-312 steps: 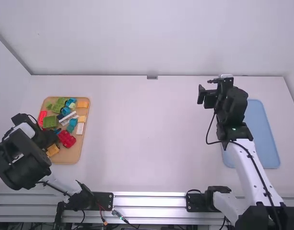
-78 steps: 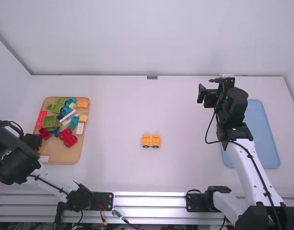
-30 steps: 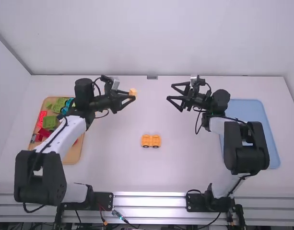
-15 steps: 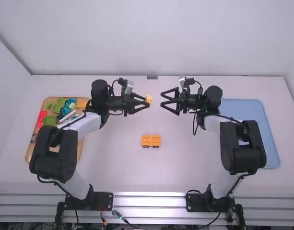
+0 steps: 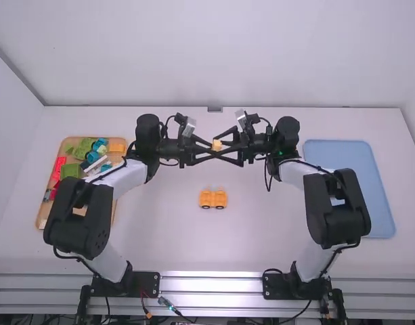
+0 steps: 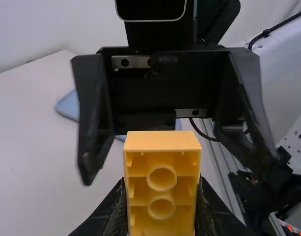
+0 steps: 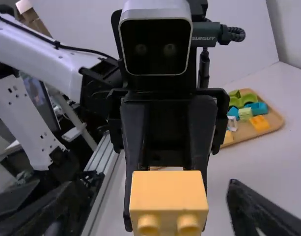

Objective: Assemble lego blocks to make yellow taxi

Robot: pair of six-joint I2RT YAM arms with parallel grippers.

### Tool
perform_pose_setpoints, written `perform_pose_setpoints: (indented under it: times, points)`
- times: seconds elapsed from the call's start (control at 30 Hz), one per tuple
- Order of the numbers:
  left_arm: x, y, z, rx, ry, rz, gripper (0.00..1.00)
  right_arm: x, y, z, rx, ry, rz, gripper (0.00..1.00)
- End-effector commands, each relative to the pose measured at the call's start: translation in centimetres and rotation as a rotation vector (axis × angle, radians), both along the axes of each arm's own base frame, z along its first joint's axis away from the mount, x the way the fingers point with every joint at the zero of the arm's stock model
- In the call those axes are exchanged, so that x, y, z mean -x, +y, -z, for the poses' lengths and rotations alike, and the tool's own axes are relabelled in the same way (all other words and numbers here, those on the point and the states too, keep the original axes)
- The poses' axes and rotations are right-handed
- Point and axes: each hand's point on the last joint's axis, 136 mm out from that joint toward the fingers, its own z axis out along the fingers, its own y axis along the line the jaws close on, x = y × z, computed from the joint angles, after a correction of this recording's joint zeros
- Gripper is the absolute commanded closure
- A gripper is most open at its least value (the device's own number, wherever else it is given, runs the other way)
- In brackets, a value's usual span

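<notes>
HIGH: right gripper [image 5: 216, 148] has advanced to yellow block [image 5: 216, 144], beyond wheeled base [image 5: 212, 199] | LEFT WRIST: left gripper [image 6: 161, 199] clamped on yellow block | RIGHT WRIST: right gripper apart, astride yellow block | ASSESSMENT: probable handover or regrip before mounting on wheeled base

A yellow block [image 5: 216, 144] hangs above the worktop [image 5: 261, 230], gripped in the left arm's jaws, hollow underside facing that arm, two round studs facing the other. Nearer the bases, a yellow wheeled piece [image 5: 212, 199] stands upright on dark wheels. Red [image 5: 59, 164], green [image 5: 70, 170] and blue blocks [image 5: 93, 157] crowd the tray [image 5: 119, 159].
</notes>
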Motion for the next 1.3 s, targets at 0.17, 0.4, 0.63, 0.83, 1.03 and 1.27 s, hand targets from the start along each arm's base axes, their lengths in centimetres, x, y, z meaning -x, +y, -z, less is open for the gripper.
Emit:
perform_pose_setpoints:
  times: [0.17,0.4,0.63,0.83,1.03,1.27]
  points:
    - [0.5,-0.1,-0.2,0.005,-0.013,0.024,0.98,-0.1,0.4,-0.5,-0.006,-0.039,-0.012,0.54]
    - [0.5,-0.1,-0.2,0.005,-0.013,0.023,0.98,-0.1,0.4,-0.5,-0.006,-0.039,-0.013,0.78]
    - [0.2,-0.1,-0.2,0.002,-0.012,0.007,0.59,-0.2,0.5,-0.5,-0.007,-0.036,-0.004,0.96]
    - [-0.9,0.1,0.3,-0.016,0.018,-0.062,0.01,-2.2,0.2,-0.8,-0.024,-0.040,0.108,0.95]
    - [-3.2,0.9,2.7,-0.091,0.115,-0.222,0.01,-6.8,-1.2,0.7,0.001,0.008,0.356,0.96]
    - [-5.8,3.3,6.6,-0.248,0.180,-0.445,0.01,-11.7,-4.5,5.7,0.284,0.103,0.748,0.94]
